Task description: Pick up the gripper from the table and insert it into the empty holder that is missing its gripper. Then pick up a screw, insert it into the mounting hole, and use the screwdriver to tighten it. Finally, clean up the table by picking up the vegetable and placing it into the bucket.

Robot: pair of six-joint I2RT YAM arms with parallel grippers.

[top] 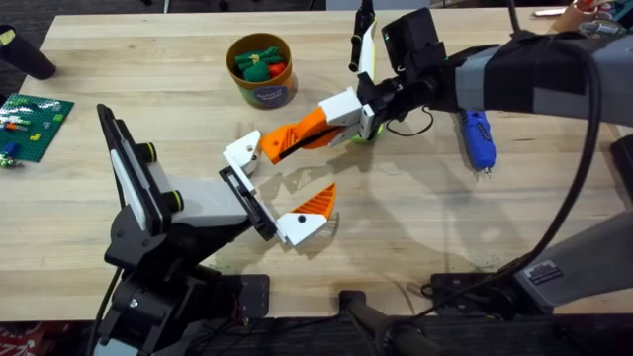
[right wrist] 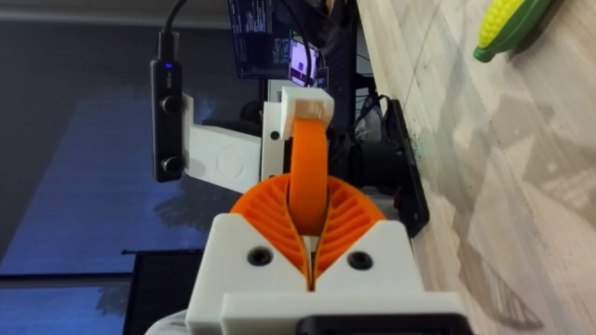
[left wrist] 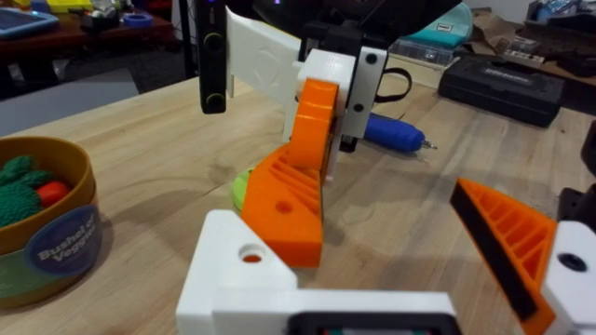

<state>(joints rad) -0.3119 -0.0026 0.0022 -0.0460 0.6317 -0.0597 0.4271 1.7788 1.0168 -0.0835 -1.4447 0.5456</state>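
My right gripper (top: 289, 138) (right wrist: 309, 233) is shut on the orange ribbed gripper (right wrist: 307, 158). Its far end is close to the holder's white mount (top: 247, 208); I cannot tell whether it is seated. The holder is my left arm's gripper (top: 297, 170), which stands open with one fitted orange finger (top: 316, 203) (left wrist: 507, 242). The blue screwdriver (top: 477, 138) (left wrist: 396, 135) lies to the right. A yellow-green corn vegetable (top: 368, 133) (right wrist: 507, 23) lies under the right wrist. The bucket (top: 260, 69) (left wrist: 37, 233) stands at the back. The screw is out of view.
The bucket holds green and red knitted pieces. A green brick plate (top: 35, 114) lies at the table's left edge, with a black object (top: 25, 54) behind it. A black cable (top: 407, 124) loops by the right wrist. Bare wood stretches along the front right.
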